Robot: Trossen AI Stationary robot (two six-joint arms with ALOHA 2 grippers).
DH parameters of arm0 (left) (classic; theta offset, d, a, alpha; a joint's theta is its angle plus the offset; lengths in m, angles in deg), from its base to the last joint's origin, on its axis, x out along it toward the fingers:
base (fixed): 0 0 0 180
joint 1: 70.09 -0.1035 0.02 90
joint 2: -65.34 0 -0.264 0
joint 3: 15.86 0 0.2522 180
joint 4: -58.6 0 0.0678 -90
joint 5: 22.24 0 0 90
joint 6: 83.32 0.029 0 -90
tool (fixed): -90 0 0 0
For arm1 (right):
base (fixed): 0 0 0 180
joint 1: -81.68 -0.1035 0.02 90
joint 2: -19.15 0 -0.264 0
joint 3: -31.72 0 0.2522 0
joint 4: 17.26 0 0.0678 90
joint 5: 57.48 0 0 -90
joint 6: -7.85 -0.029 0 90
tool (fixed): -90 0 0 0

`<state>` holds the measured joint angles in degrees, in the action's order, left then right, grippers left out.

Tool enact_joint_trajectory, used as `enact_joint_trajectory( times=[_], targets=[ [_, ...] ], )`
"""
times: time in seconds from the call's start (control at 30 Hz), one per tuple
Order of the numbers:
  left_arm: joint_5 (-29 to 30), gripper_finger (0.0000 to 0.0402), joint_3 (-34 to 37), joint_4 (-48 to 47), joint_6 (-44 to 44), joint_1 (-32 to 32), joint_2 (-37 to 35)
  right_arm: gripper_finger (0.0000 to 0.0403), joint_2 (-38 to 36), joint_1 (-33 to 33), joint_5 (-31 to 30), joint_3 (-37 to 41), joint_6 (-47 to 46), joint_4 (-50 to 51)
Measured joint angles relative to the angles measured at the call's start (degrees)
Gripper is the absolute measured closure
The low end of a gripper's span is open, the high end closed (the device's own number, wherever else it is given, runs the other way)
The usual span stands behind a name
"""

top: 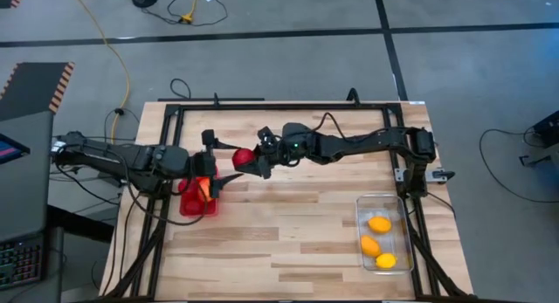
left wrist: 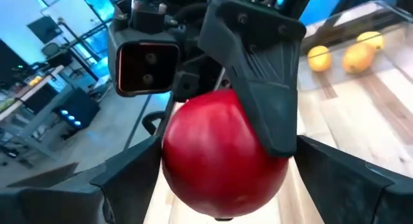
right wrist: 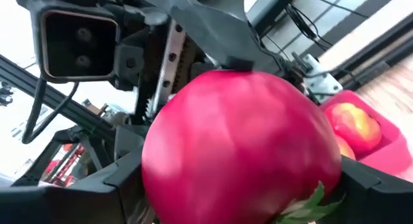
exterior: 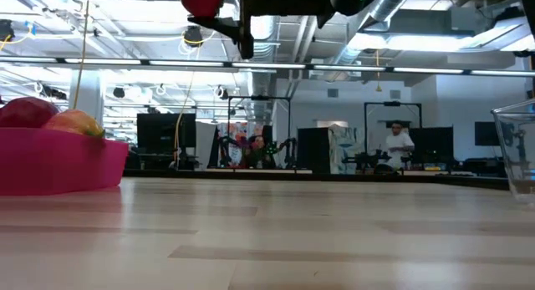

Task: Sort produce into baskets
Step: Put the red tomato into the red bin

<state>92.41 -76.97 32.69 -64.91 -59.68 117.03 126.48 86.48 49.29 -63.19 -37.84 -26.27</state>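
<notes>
A round red tomato-like fruit (top: 243,155) with a green top (right wrist: 310,201) hangs in the air between my two grippers, over the table's left middle. My right gripper (top: 254,160) reaches in from the right and is shut on it. My left gripper (top: 232,159) comes from the left, open, with its fingers (left wrist: 116,179) on either side of the same fruit (left wrist: 222,153). The small red bin (top: 187,206) stands just below and to the left, with red and orange pieces (exterior: 50,116) in it. The clear bin (top: 360,224) at the near right holds three yellow-orange ovals (top: 377,244). My right gripper pinches the red fruit between its two fingers, on opposite sides of its round body (right wrist: 155,166). The fingers come level from the table's right side. The fruit is lifted well clear of the table. Whether my left gripper's fingers touch the fruit, I cannot tell.
A black frame (top: 288,105) runs round the table's edges. Bare wood lies between the red bin and the clear bin (exterior: 518,148). Beyond the table is a room with desks and a person (exterior: 397,144) far off.
</notes>
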Motion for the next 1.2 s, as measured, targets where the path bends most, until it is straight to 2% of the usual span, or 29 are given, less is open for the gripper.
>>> enact_joint_trajectory(
  times=[0.6,0.7,0.93,1.2],
  targets=[
    [2.82,0.0066,0.00,4.35,3.42,-0.06,5.46,0.0065,0.00,-0.74,-0.04,0.00,0.07,-2.25],
    [2.82,0.0075,0.00,4.42,3.38,-0.07,5.46,0.0057,0.00,-0.74,-0.04,0.00,0.09,-2.20],
    [2.79,0.0125,0.00,4.26,3.36,-0.06,5.46,0.0048,0.00,-0.70,-0.17,-0.02,0.09,-1.46],
    [2.62,0.0119,0.00,4.26,3.38,-0.01,5.46,0.0047,0.00,-1.01,-0.44,-0.02,0.11,-1.31]
  ],
)
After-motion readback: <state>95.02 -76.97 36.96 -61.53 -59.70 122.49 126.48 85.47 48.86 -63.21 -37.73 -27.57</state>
